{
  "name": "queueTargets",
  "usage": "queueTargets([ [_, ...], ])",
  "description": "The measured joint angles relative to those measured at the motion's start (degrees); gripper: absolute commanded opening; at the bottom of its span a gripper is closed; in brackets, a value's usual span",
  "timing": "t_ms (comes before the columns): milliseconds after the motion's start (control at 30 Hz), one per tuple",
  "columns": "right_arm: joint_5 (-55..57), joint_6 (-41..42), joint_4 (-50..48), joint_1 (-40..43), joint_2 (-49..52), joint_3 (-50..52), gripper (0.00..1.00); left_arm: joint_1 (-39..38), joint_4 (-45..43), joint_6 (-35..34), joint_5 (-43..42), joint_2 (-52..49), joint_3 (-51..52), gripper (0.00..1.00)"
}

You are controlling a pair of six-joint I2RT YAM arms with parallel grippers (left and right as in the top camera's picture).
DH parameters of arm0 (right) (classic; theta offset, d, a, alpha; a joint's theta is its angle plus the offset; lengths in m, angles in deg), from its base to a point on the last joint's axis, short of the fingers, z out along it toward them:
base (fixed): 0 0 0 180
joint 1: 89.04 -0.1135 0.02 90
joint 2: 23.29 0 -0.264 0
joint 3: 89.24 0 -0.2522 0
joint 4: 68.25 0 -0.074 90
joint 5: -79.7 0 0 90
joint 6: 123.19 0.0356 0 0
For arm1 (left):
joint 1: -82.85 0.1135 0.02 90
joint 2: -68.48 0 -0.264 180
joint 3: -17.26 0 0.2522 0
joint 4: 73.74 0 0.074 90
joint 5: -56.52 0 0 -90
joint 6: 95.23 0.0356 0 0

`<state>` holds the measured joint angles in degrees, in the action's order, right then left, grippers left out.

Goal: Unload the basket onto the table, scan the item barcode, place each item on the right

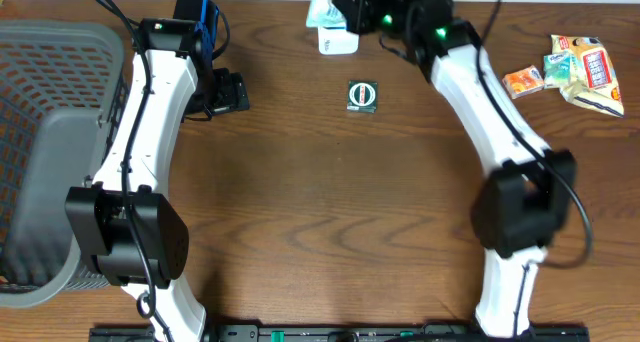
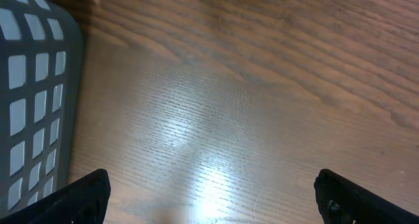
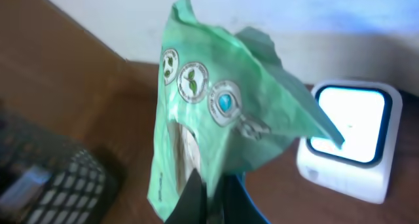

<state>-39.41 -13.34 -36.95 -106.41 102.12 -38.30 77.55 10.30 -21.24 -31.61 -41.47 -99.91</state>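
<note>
The right gripper [image 3: 208, 188] is pinching a green packet [image 3: 216, 112] beside the scanner [image 3: 350, 139]. The left gripper [image 2: 213, 201] is gaping empty over the glossy wood table [image 2: 262, 73], by the basket [image 2: 33, 106].

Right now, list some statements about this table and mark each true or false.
The right gripper is shut on the green packet. True.
The left gripper grips the green packet too. False: it is open, holding nothing.
The white scanner stands beside the left gripper. False: it stands by the green packet, at the right gripper.
A small dark packet lies on the table between the arms. True.
</note>
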Motion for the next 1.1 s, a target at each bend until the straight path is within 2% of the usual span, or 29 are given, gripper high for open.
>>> queueTargets([
  [167,2.54,0.04,7.87,0.20,12.33,-13.31,0.01,0.00,-0.02,0.00,0.02,0.00,0.00,0.98],
  [333,4.04,0.04,8.63,1.53,17.40,-16.02,0.01,0.00,-0.02,0.00,0.02,0.00,0.00,0.98],
  [733,3.65,0.04,8.37,6.19,18.58,-17.07,0.01,0.00,-0.02,0.00,0.02,0.00,0.00,0.98],
  [1100,-0.79,0.04,9.70,4.50,18.58,-17.07,0.01,0.00,-0.02,0.00,0.02,0.00,0.00,0.98],
])
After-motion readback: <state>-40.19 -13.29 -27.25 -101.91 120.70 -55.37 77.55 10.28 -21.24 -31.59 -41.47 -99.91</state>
